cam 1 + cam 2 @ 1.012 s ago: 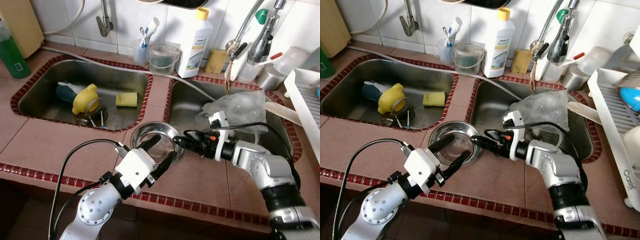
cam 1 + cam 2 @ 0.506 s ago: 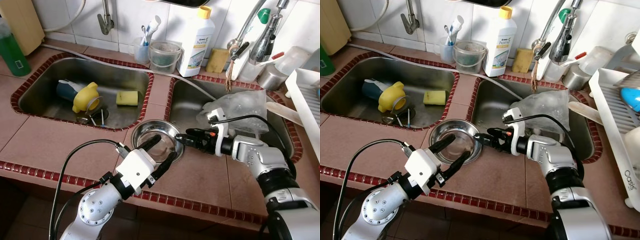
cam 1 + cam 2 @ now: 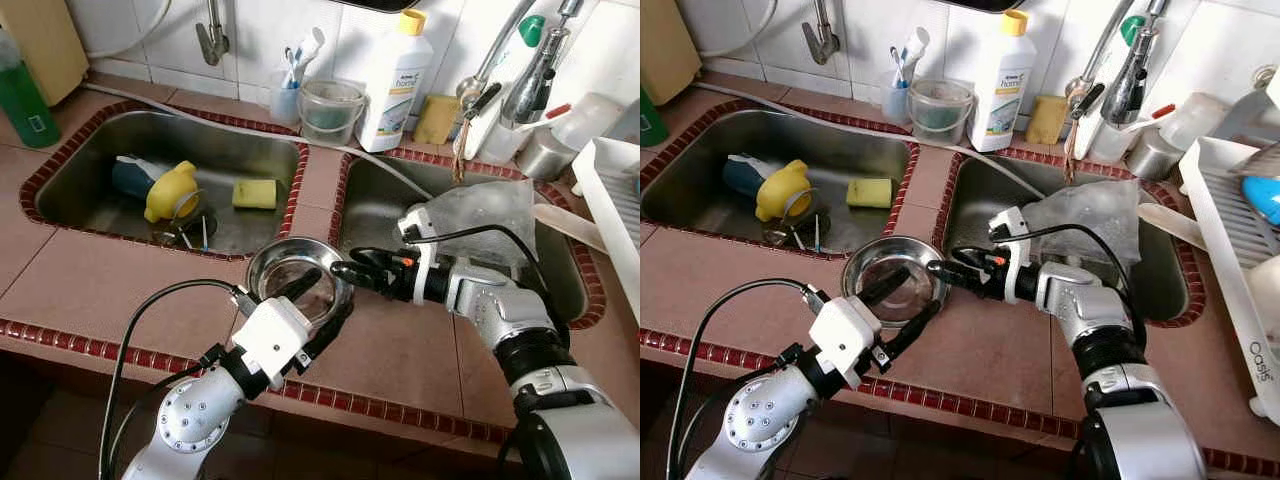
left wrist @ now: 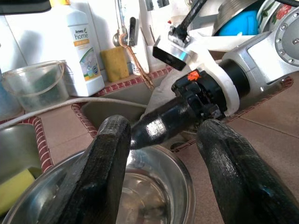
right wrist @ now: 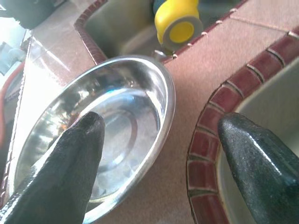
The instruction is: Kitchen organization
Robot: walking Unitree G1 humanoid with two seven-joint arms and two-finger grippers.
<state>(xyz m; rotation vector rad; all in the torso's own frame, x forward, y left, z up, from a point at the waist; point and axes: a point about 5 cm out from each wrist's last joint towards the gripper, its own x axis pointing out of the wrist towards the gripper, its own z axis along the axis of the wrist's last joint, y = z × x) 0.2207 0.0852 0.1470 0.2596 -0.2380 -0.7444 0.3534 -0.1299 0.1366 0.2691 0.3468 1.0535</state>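
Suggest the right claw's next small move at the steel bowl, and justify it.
Probably close the right claw on the steel bowl's rim. The right wrist view shows its fingers open, one over the bowl's inside, one outside the rim. The left claw sits open at the near rim.

Left pincer (image 4: 161, 154) (fingers spread) over steel bowl (image 4: 159, 186); right pincer (image 4: 154, 128) between.

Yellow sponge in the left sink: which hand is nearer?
Left. The left hand hovers over the steel bowl just in front of the yellow sponge; the right hand sits at the bowl's right rim.
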